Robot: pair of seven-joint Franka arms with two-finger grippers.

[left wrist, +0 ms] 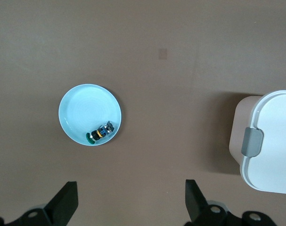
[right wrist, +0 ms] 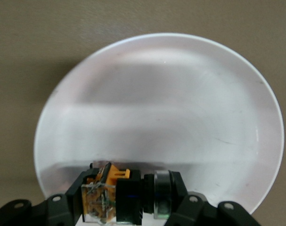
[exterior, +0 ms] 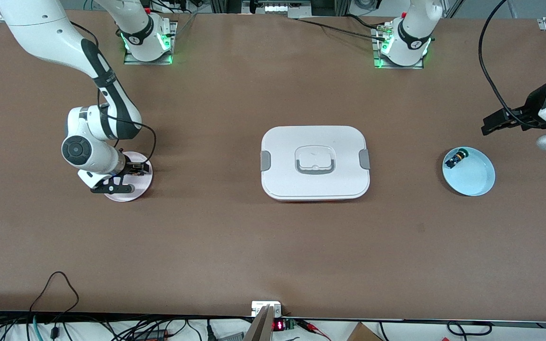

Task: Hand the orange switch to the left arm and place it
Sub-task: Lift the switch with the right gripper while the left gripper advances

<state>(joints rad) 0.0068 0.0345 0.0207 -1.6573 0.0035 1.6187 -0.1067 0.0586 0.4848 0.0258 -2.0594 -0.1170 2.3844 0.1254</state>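
Your right hand (exterior: 131, 171) was lowered onto the pale pink round plate (exterior: 141, 189) at the right arm's end of the brown desk (exterior: 235, 246), its black fingers (right wrist: 69, 207) pinching the small black switch with the orange end (right wrist: 113, 195) just above the plate's surface. The large white rounded-rectangular plastic box with grey side clips (exterior: 315, 162) sat at the middle of the desk, well apart from both plates. Toward the left arm's end lay the light blue round plate (exterior: 477, 180), holding a small black-and-blue part with a green cap (exterior: 456, 157) near its rim. Your left hand (left wrist: 131, 202) hovered over the bare desk beside that plate, its fingers spread wide and carrying nothing.
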